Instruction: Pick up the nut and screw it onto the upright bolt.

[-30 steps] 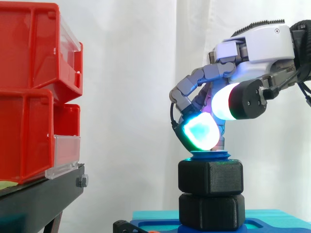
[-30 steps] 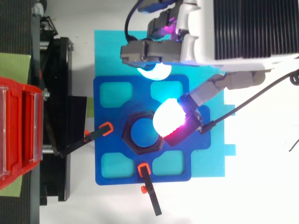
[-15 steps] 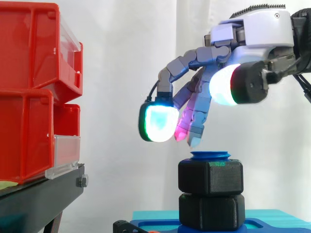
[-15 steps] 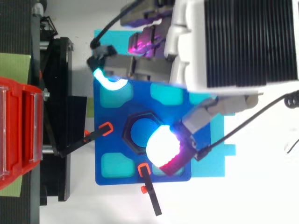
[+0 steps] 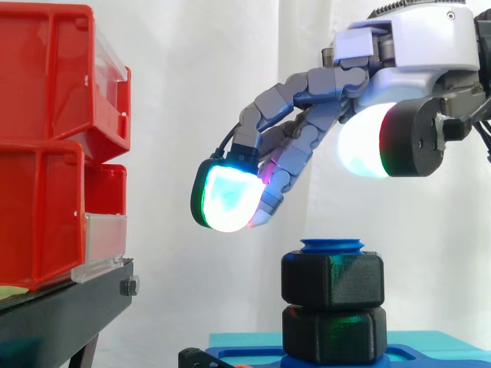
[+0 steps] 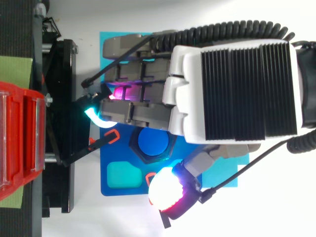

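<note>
While the fingers [image 5: 226, 201] hang extended and released, grasping nothing, the hand [image 5: 418, 46] hovers above the black nut [image 5: 332, 280], which sits on the upright blue bolt [image 6: 153, 142] over a second black hex piece [image 5: 334, 333]; red bins [image 5: 54, 146] stand left.

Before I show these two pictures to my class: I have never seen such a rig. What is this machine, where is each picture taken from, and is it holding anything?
You see a robot's hand, with fingers and a thumb; the glowing pads are its own fingertips. One picture is taken from the side, level with the work. The other looks straight down on the same work. A blue bolt stands upright on a blue plate, with two black six-sided nuts stacked on it. On the left are red bins on a black stand. The hand hangs open above the nuts, touching neither, and holds nothing.
</note>
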Robot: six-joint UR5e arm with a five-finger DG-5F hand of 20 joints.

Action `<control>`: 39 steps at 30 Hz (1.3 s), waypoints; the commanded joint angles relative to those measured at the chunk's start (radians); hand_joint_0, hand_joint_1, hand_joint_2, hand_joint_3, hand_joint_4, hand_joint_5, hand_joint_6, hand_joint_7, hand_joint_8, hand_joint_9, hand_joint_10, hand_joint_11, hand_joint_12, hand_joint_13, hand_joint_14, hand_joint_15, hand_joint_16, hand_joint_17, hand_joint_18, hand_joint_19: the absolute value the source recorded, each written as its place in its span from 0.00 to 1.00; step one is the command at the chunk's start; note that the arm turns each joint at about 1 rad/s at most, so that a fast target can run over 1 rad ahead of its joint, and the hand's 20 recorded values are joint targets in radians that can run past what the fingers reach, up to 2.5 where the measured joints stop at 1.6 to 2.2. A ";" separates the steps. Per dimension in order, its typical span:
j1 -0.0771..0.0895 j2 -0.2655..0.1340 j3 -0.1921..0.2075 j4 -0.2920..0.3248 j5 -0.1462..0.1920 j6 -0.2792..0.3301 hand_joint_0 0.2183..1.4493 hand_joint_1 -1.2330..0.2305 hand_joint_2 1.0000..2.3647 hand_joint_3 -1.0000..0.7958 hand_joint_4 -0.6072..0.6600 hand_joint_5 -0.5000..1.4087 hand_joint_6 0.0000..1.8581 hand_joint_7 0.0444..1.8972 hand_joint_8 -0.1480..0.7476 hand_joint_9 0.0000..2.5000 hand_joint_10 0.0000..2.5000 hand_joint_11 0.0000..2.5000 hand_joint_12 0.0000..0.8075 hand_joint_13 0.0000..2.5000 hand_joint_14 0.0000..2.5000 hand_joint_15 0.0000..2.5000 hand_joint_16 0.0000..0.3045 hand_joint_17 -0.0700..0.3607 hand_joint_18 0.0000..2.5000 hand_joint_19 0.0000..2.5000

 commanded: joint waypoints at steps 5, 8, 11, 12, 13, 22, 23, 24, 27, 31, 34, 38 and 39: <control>0.011 0.000 -0.002 -0.002 0.002 0.002 0.13 0.63 0.00 0.28 0.63 0.19 0.27 0.29 0.41 0.28 0.00 0.00 0.31 0.25 0.00 0.00 0.12 0.36 0.10 0.00; 0.014 0.000 -0.002 -0.007 0.006 0.002 0.13 0.64 0.00 0.28 0.64 0.19 0.27 0.29 0.41 0.28 0.00 0.00 0.32 0.25 0.00 0.00 0.13 0.36 0.09 0.00; 0.021 0.000 -0.019 -0.007 0.008 0.003 0.14 0.66 0.00 0.28 0.64 0.19 0.27 0.30 0.41 0.27 0.00 0.00 0.31 0.25 0.00 0.00 0.12 0.36 0.09 0.00; 0.021 0.002 -0.022 -0.007 0.009 0.005 0.14 0.67 0.00 0.28 0.64 0.20 0.27 0.32 0.41 0.28 0.00 0.00 0.31 0.24 0.00 0.00 0.12 0.35 0.08 0.00; 0.021 0.000 -0.025 -0.007 0.011 0.006 0.14 0.67 0.00 0.28 0.64 0.20 0.27 0.32 0.41 0.28 0.00 0.00 0.31 0.24 0.00 0.00 0.12 0.35 0.08 0.00; 0.028 0.000 -0.028 -0.005 0.015 0.029 0.15 0.67 0.00 0.28 0.65 0.21 0.27 0.41 0.43 0.29 0.00 0.00 0.31 0.25 0.00 0.00 0.11 0.34 0.08 0.00; 0.028 0.000 -0.028 -0.005 0.015 0.029 0.15 0.67 0.00 0.28 0.66 0.22 0.27 0.42 0.43 0.29 0.00 0.00 0.31 0.25 0.00 0.00 0.11 0.34 0.08 0.00; 0.028 0.000 -0.028 -0.005 0.015 0.029 0.16 0.67 0.00 0.28 0.67 0.22 0.27 0.43 0.43 0.29 0.00 0.00 0.31 0.25 0.00 0.00 0.11 0.34 0.08 0.00; 0.028 0.000 -0.028 -0.005 0.014 0.029 0.16 0.67 0.00 0.28 0.68 0.22 0.27 0.47 0.43 0.30 0.00 0.00 0.31 0.25 0.00 0.00 0.11 0.34 0.09 0.00; 0.028 0.000 -0.028 -0.008 0.014 0.029 0.16 0.67 0.00 0.28 0.69 0.23 0.27 0.49 0.44 0.31 0.00 0.00 0.31 0.26 0.00 0.00 0.11 0.34 0.09 0.00; 0.028 0.000 -0.028 -0.008 0.015 0.029 0.17 0.67 0.00 0.28 0.69 0.24 0.27 0.51 0.45 0.32 0.00 0.00 0.30 0.26 0.00 0.00 0.11 0.34 0.09 0.00; 0.028 0.000 -0.028 -0.007 0.014 0.029 0.17 0.66 0.00 0.28 0.70 0.24 0.27 0.53 0.45 0.33 0.00 0.00 0.30 0.27 0.00 0.00 0.11 0.33 0.10 0.00; 0.028 0.000 -0.028 -0.007 0.014 0.029 0.17 0.66 0.00 0.28 0.70 0.24 0.27 0.54 0.45 0.33 0.00 0.00 0.30 0.27 0.00 0.00 0.11 0.33 0.11 0.00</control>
